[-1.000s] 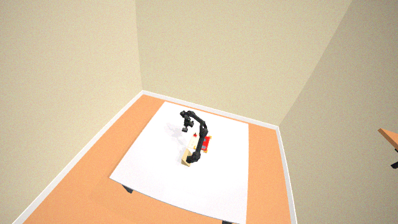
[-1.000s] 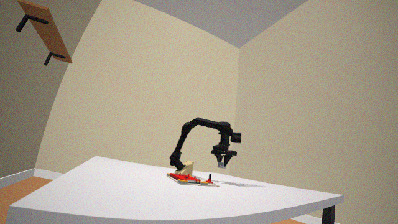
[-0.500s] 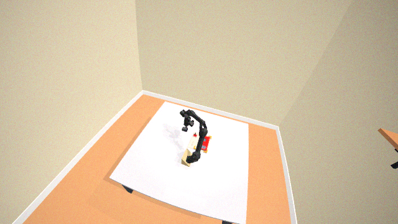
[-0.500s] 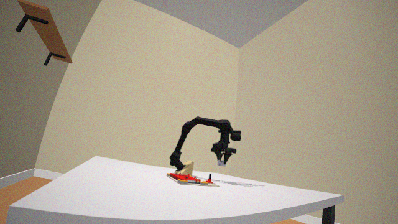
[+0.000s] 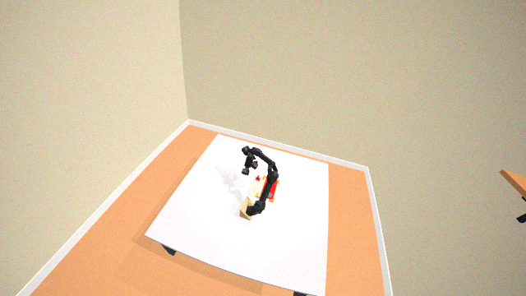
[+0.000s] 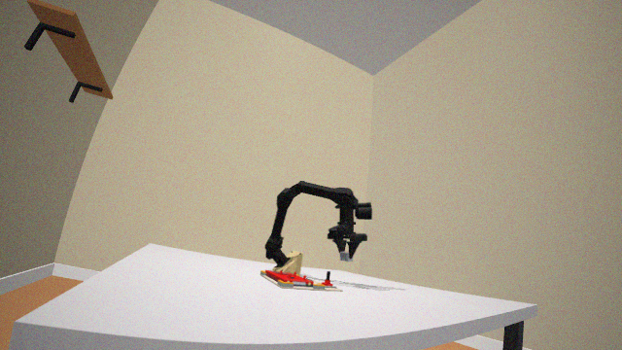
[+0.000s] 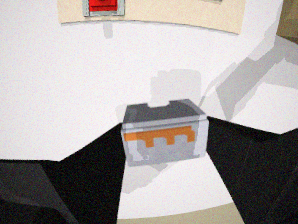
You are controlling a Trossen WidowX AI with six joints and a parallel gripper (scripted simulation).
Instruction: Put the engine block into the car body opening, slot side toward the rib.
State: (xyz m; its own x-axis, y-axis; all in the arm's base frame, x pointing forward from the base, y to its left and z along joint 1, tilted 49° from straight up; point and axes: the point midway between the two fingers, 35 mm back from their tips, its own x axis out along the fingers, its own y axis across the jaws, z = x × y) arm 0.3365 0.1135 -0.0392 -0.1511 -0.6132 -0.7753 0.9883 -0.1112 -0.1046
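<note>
My gripper (image 6: 346,254) (image 7: 161,124) (image 5: 250,168) is shut on the grey engine block (image 7: 165,147) (image 6: 345,257) and holds it well above the table. In the wrist view the block shows an orange pattern on its near face, and a notch in the far edge of its dark top. The red car body (image 5: 269,190) (image 6: 288,277) lies low on the table, to the left of and below the gripper in the exterior view. The arm partly covers it in the top view. Its opening and rib cannot be made out.
A beige board (image 7: 150,16) (image 5: 254,191) lies beside the car body. A small red part (image 7: 103,5) (image 6: 328,283) (image 5: 257,178) with a black upright peg is on it. The beige arm base (image 6: 294,262) (image 5: 245,210) stands behind the car body in the exterior view.
</note>
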